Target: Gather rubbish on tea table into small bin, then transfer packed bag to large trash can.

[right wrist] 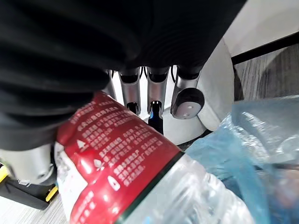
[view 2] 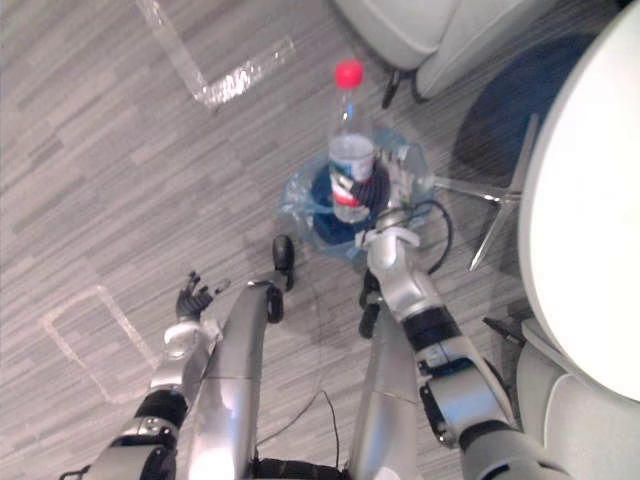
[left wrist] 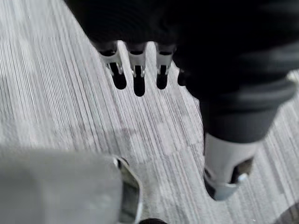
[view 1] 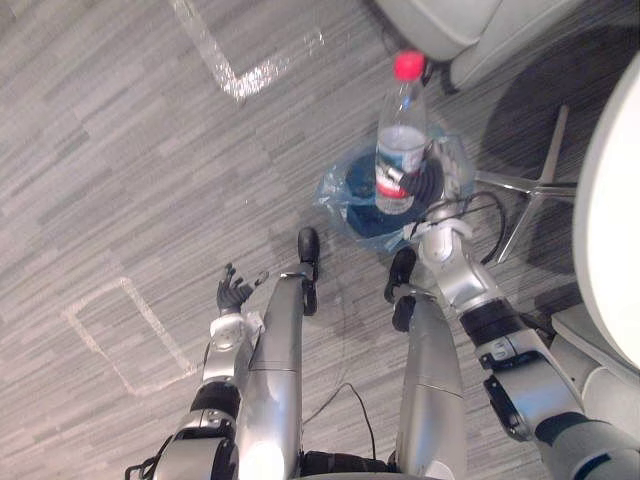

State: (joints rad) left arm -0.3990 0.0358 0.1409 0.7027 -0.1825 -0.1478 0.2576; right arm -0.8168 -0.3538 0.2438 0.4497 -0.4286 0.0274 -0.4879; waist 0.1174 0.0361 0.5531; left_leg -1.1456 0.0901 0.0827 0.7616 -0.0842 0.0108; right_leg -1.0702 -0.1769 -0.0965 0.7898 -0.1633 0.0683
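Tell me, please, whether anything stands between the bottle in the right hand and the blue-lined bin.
Nothing visible does. The right hand has its fingers curled round the bottle, which is held upright directly over the blue-lined bin, its base above the bag's open mouth.

The grey streaked plank floor (view 1: 120, 150) carries a small dark round bin (view 1: 362, 182) lined with a crinkled blue plastic bag (view 1: 334, 192). Near the bin stand chrome splayed legs (view 1: 540, 185). Pale tape on the floor marks an angled corner (view 1: 232, 76) and a rectangle (view 1: 152, 318).
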